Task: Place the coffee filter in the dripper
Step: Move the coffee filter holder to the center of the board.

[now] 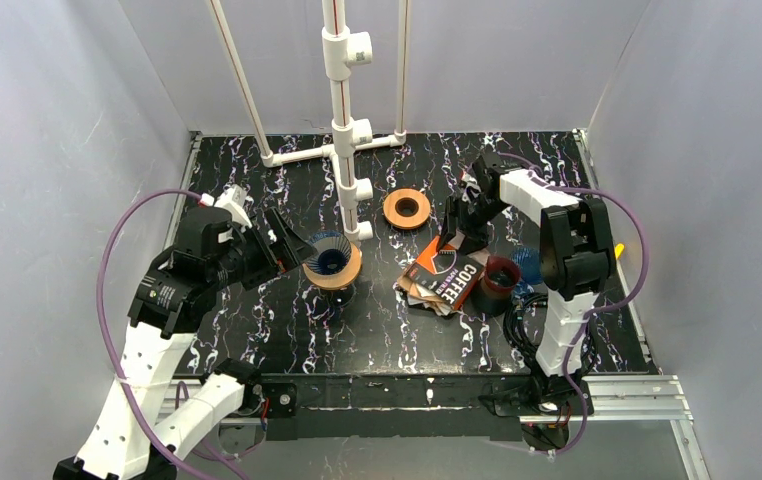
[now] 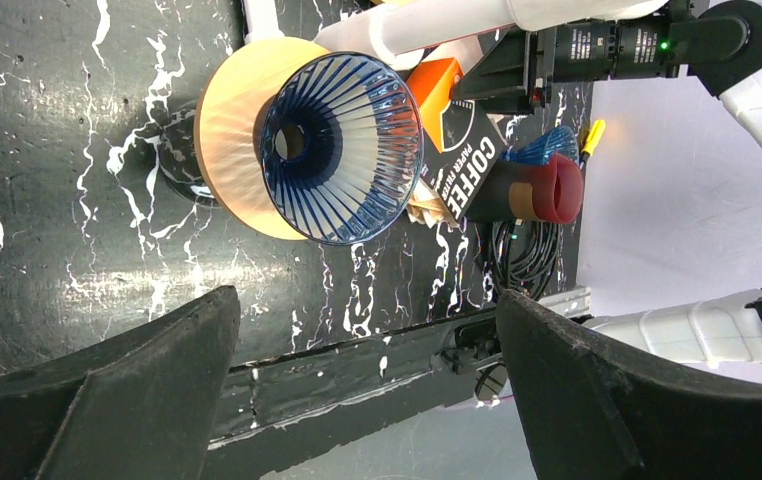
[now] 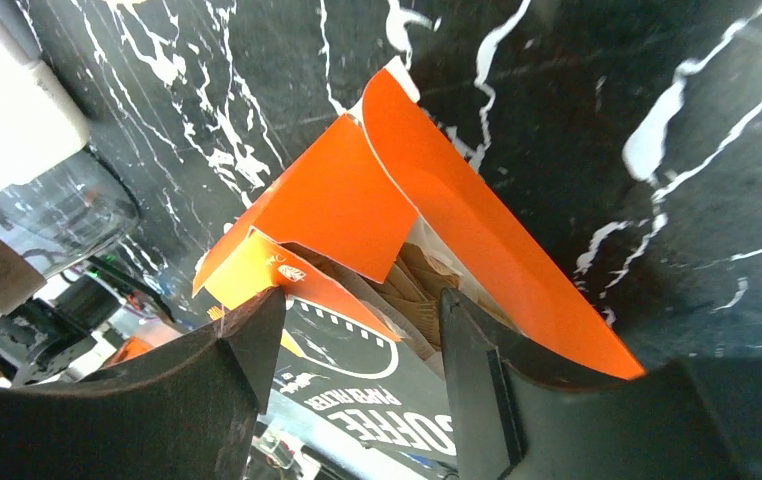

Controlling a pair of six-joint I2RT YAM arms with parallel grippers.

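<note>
Black marbled worktop (image 1: 377,330) carries everything here. Near its left side we see the blue ribbed dripper (image 1: 329,256), seated in a tan wooden ring (image 1: 337,279) on a dark stand. The left end effector (image 1: 292,240) hovers just beside it with its jaws spread wide and nothing between them. In its wrist view, the dripper's (image 2: 357,150) open cone lies beyond the gap between the fingers (image 2: 157,380).

The coffee filters (image 3: 419,285) sit inside the orange and black filter box (image 1: 449,282), which lies flat on the worktop to the right of the dripper and well apart from it. The box's end flaps are folded open. The right end effector (image 1: 460,238) is down at that open end. In its wrist view the jaws stand partly apart on either side of the box mouth, where brown paper shows. We cannot tell whether the fingers (image 3: 247,350) pinch a filter or only frame it.

A dark cup with a red rim (image 1: 500,280) stands just beside the box. An orange ring (image 1: 406,208) lies farther back, near the foot of a white pipe frame (image 1: 342,90).
</note>
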